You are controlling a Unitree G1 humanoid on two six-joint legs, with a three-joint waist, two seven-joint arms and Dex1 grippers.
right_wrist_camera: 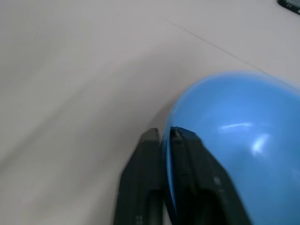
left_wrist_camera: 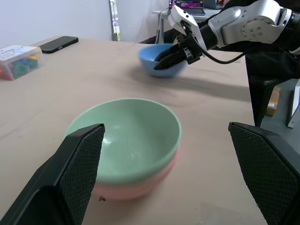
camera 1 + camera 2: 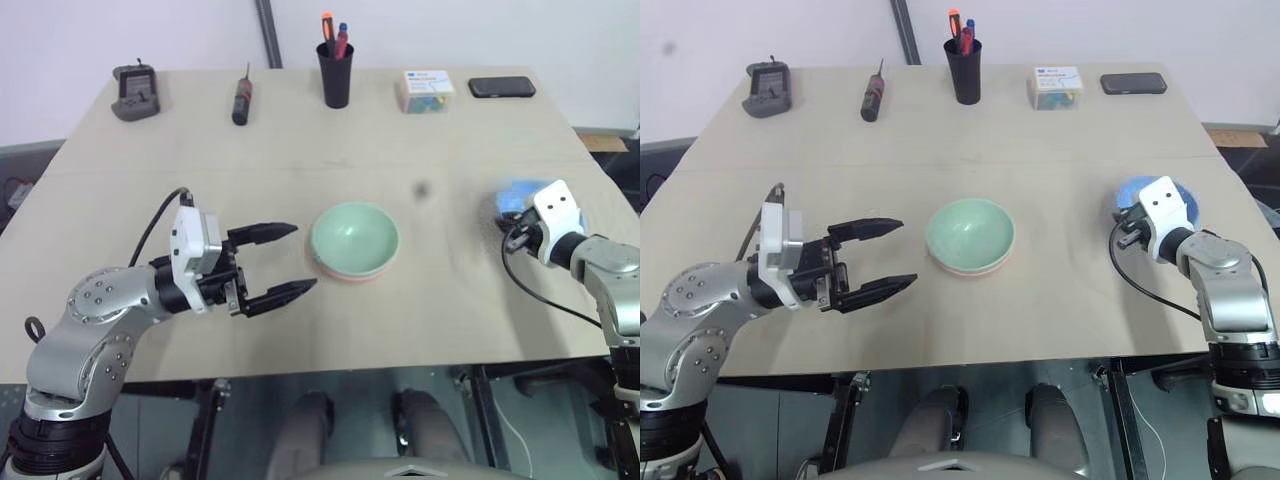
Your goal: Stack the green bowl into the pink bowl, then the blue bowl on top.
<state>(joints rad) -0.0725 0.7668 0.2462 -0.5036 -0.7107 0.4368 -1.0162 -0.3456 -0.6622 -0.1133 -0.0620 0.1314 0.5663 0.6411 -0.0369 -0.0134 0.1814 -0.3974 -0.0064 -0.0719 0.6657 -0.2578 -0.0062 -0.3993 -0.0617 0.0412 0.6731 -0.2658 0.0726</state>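
Note:
The green bowl (image 3: 354,236) sits nested inside the pink bowl (image 3: 349,277) at the middle of the table; only the pink rim shows beneath it. My left gripper (image 3: 303,258) hovers just left of this stack, open, with nothing between its fingers. Held just above the right side of the table is the blue bowl (image 3: 515,197). My right gripper (image 1: 166,136) is shut on the blue bowl's (image 1: 234,140) near rim, one finger inside the wall and one outside. The left wrist view looks across the green bowl (image 2: 126,136) towards the right gripper (image 2: 164,61) at the blue bowl (image 2: 159,51).
Along the table's far edge stand a grey device (image 3: 135,93), a screwdriver (image 3: 241,100), a black pen cup (image 3: 336,75), a clear box of coloured bits (image 3: 424,90) and a black phone (image 3: 501,87). The blue bowl is close to the table's right edge.

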